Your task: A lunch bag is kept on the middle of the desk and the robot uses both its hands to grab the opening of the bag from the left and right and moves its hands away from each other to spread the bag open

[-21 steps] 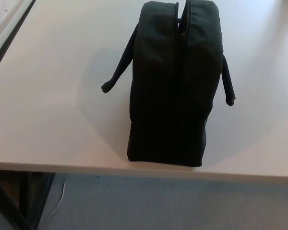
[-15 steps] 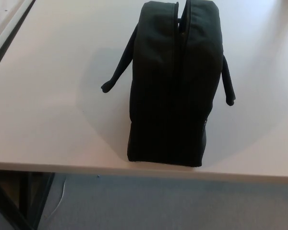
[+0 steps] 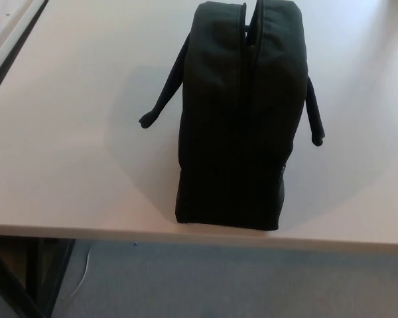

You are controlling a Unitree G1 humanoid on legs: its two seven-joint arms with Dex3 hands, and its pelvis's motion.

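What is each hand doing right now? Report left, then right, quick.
Left hand: not in view.
Right hand: not in view.
The black fabric lunch bag stands untouched on the white desk.

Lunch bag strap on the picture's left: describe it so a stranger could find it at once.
Find the pale desk, then the black lunch bag standing near its front edge. The left strap hangs down that side to a rounded end, lying longer and more slanted than the right strap.

Black lunch bag (image 3: pixel 239 119) upright on a pale desk (image 3: pixel 66 132), near end just short of the near edge. Top seam mostly closed, parting slightly at the far end. Handle straps (image 3: pixel 164 93) hanging to left and right. Grey floor (image 3: pixel 219 285) below.
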